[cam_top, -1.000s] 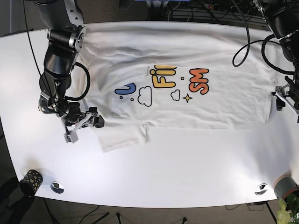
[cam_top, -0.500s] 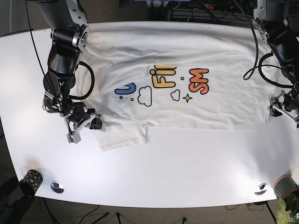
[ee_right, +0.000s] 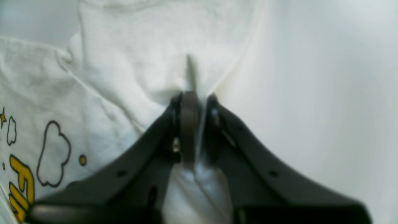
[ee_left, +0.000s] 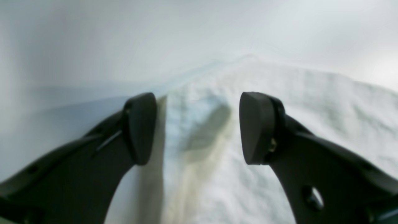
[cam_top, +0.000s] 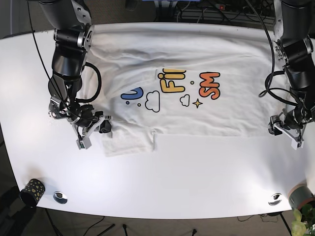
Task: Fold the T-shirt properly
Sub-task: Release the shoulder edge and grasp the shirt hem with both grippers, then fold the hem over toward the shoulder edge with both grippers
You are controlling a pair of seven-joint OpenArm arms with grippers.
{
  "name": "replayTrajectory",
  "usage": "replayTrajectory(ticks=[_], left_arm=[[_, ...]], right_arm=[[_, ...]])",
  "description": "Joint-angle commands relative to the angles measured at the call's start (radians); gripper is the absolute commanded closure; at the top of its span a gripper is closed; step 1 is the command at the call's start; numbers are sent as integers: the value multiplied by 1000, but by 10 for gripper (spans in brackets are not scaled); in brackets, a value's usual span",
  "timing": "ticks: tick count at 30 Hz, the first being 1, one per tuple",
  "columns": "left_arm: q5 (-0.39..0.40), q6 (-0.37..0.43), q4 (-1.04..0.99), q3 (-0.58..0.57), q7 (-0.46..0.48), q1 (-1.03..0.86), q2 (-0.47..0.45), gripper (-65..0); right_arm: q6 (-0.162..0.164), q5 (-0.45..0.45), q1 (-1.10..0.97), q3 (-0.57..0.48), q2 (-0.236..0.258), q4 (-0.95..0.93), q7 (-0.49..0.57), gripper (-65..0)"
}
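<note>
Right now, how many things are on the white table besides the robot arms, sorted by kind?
White T-shirt: 1
Black cup with yellow dots: 1
Round metal fittings in the table: 2
Grey cup with an orange rim: 1
Total: 5

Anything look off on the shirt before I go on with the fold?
Yes. The T-shirt lies mostly flat, but its sleeve near the right gripper is bunched and sits skewed against the body's lower edge. That gripper is shut on a pinched ridge of sleeve fabric. The left gripper is open at the hem corner, holding nothing.
</note>
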State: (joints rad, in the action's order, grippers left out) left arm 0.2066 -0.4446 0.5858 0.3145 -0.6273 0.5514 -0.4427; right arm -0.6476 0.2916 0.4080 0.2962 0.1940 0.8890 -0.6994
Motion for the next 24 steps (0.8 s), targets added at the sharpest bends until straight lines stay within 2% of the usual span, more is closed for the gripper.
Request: replayTrajectory(ticks=[1, 3, 5, 7, 9, 15, 19, 24], left_arm=[[1, 0, 0, -2, -3, 19, -14, -386], [1, 0, -2, -2, -3, 19, -14, -378], [1, 0, 0, -2, -3, 19, -14, -308], [1, 0, 0, -2, 1, 19, -14, -142], [1, 0, 1, -2, 17, 19, -14, -14], [7, -3, 59, 4, 67, 12, -14, 0], [7, -4, 205, 4, 62, -37, -12, 0], [7, -6, 339, 4, 60, -83, 12, 0]], right_arm=[[-8, 10, 25, 2, 11, 17, 10, -49], [-8, 10, 25, 2, 11, 17, 10, -49], [-8, 10, 25, 2, 12, 17, 10, -48], [-10, 10, 29, 2, 15, 17, 10, -33], [-10, 10, 32, 2, 17, 17, 10, -19], [-7, 5, 44, -1, 19, 31, 7, 0], [-4, -5, 1, -2, 20, 163, 5, 0], [-4, -64, -62, -2, 15, 328, -4, 0]])
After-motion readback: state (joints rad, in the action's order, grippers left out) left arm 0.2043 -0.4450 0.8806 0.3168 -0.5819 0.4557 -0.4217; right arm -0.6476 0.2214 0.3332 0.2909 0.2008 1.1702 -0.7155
